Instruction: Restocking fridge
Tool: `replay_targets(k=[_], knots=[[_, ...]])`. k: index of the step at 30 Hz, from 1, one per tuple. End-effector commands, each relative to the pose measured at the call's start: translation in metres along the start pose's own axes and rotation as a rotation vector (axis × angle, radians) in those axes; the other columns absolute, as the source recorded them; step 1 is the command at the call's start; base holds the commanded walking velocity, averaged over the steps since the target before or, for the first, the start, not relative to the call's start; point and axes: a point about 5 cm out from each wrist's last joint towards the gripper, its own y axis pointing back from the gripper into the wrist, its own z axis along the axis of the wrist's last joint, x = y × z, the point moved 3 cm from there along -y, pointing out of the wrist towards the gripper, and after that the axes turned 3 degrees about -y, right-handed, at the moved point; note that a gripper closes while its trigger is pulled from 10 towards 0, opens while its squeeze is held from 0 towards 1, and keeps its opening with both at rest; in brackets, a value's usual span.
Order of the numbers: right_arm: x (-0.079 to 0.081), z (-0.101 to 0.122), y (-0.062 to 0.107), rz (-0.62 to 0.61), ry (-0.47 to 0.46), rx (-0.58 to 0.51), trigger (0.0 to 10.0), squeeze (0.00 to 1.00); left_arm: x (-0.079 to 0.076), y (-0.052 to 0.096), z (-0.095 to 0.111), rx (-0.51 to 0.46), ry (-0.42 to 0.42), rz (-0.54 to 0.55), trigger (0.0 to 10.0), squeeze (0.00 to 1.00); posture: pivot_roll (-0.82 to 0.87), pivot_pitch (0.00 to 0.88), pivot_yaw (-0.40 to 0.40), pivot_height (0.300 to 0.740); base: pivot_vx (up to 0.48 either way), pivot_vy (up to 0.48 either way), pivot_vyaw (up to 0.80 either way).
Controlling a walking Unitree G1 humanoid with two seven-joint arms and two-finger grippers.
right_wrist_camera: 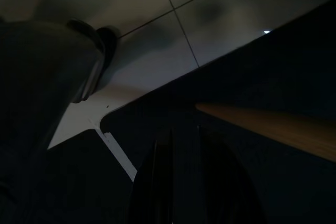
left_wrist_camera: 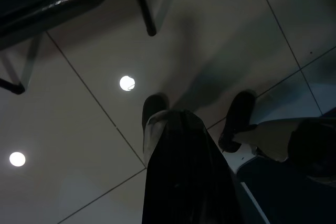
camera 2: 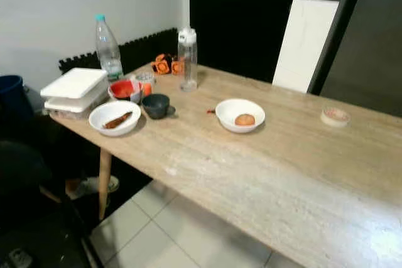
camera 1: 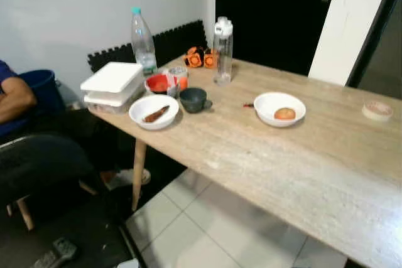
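- A long, pale wood-grain tabletop (camera 1: pixel 264 155) runs across the head views on slim wooden legs, above a white tiled floor (camera 1: pixel 182 230).
- At the tabletop's far left end sits a stack of two white lidded plastic food containers (camera 1: pixel 113 86), with a clear plastic water bottle with a teal cap (camera 1: pixel 143 42) upright just behind it.
- A white round bowl holding a brown, elongated piece of food (camera 1: pixel 154 111) stands in front of the stack; beside it are a red bowl (camera 1: pixel 159 83) and a dark green ceramic cup (camera 1: pixel 193 99).
- A tall clear drinking bottle with a white lid (camera 1: pixel 222 51) stands farther back, near small orange-and-black objects (camera 1: pixel 200 58) by the wall.
- Mid-table, well apart from that group, a second white bowl holds one round orange-brown item (camera 1: pixel 280 108).
- A small pale roll of tape rests alone toward the right.
- A person's arm in a blue sleeve (camera 1: pixel 12 95) shows at the left edge, near a dark chair (camera 1: pixel 38 167).
- The left gripper (left_wrist_camera: pixel 184 171) hangs over the floor tiles in dim light; whether its fingers are wide or closed cannot be told.
- The right gripper (right_wrist_camera: pixel 194 187) hangs in shade beside the tabletop's edge; its fingers' spread cannot be told either.
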Motion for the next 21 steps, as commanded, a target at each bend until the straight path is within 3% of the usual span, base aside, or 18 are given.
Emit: replay_targets(k=[1,12,18,19,21], knots=[[0.001,-0.001,0.000,0.002,-0.017,-0.001,10.0,0.00,0.004,0.001,-0.004,0.010,0.011,0.014,10.0,0.00,-0.09,0.000,0.002,0.740,0.000,0.000,0.00],[0.002,-0.001,0.000,0.010,-0.010,0.000,10.0,0.00,0.011,0.002,-0.002,0.005,0.005,0.052,10.0,0.00,-0.09,0.000,0.005,0.740,0.000,0.000,0.00],[0.005,0.001,0.000,0.033,-0.040,-0.022,10.0,0.00,0.014,0.000,0.017,-0.054,0.047,0.071,10.0,0.00,-0.09,0.000,0.011,0.740,0.000,0.000,0.00],[0.006,0.000,0.000,0.033,-0.037,-0.015,10.0,0.00,0.016,-0.001,0.031,-0.098,0.081,0.083,10.0,0.00,-0.08,0.000,0.013,0.740,0.000,0.000,0.00],[0.006,0.000,0.000,0.033,-0.037,-0.015,10.0,0.00,0.016,-0.001,0.031,-0.098,0.081,0.083,10.0,0.00,-0.08,0.000,0.013,0.740,0.000,0.000,0.00]])
